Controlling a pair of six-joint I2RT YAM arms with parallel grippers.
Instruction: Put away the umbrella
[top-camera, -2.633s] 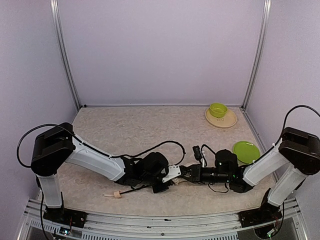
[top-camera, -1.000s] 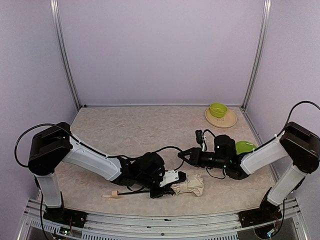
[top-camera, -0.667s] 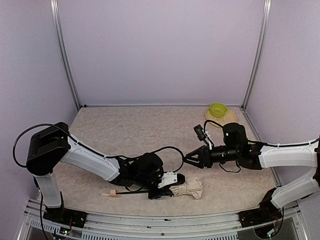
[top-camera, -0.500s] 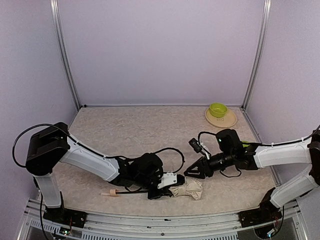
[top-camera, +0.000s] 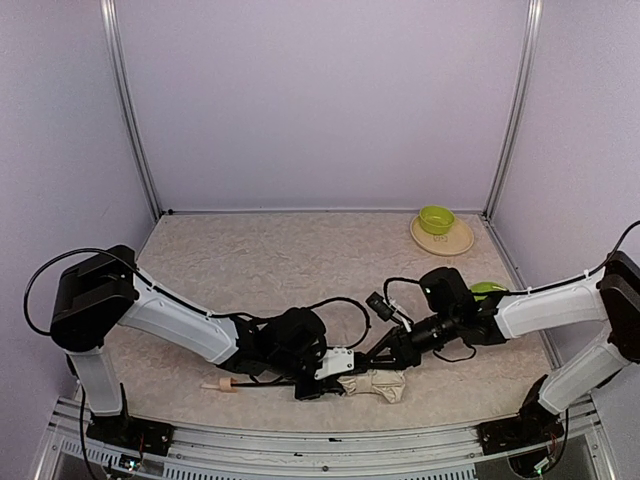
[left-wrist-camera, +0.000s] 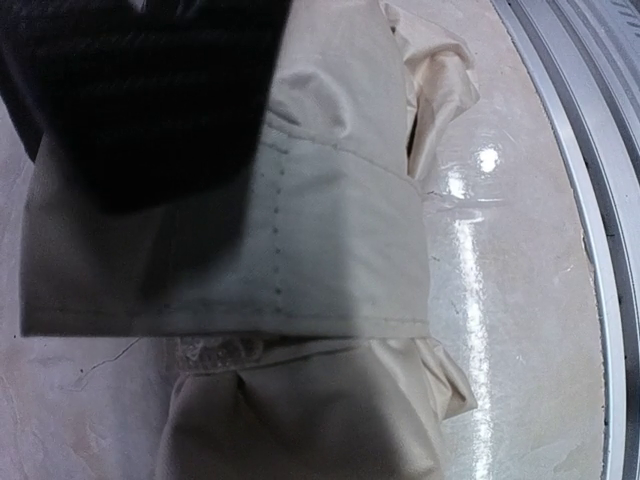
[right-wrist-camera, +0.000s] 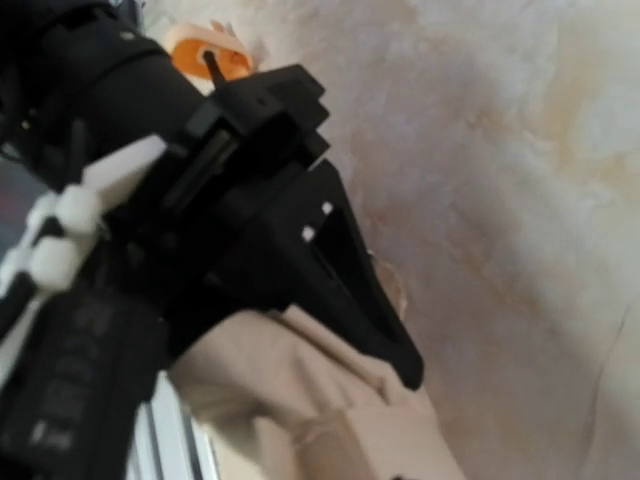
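Near the front edge of the table (top-camera: 250, 270), the left gripper (top-camera: 322, 377) clamped the folded cream umbrella (top-camera: 378, 384) at its bundled canopy, apparently pinning it down, while the right gripper (top-camera: 388, 351), partly open, though whether it was closing was impossible to judge, hovered just above the loose fabric, likely to tidy it.

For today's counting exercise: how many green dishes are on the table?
2. A green bowl sits on a tan plate at the back right; a green plate lies nearer, mostly hidden behind the right arm. More could be hidden under the arms.
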